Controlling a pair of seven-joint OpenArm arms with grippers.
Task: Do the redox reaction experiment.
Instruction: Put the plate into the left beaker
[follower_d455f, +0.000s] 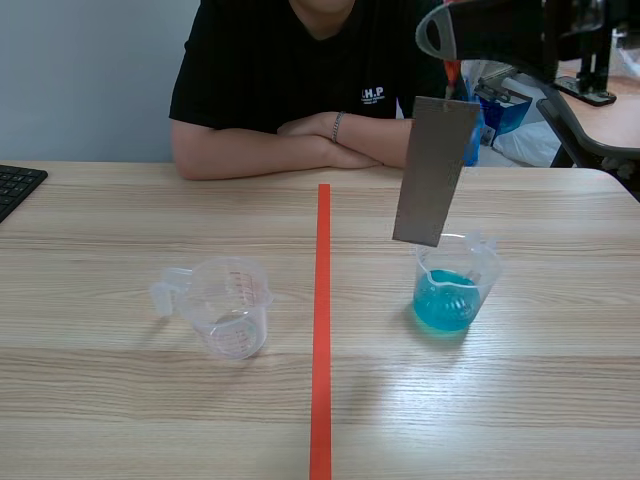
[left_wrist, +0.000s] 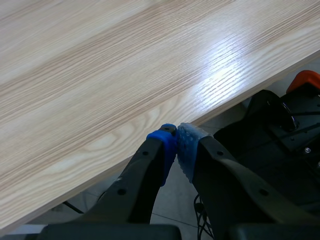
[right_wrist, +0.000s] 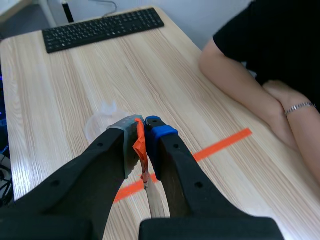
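Roughly midway: metal strip (follower_d455f: 435, 170) pinched in the right gripper (right_wrist: 142, 131), poised over the beaker (follower_d455f: 455, 285) of blue liquid, not yet dipped. Left gripper (left_wrist: 177, 142) closed, empty. Left to do: lowering in.

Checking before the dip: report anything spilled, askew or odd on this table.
Nothing spilled. Only the grey strip hangs slightly tilted from the right gripper over the cup of blue liquid; that cup and the empty cup stand upright.

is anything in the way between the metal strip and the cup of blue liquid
Nothing visible. The metal strip hangs from the right hand, its lower end close above the open rim of the cup of blue liquid. The empty cup sits well off to the side.
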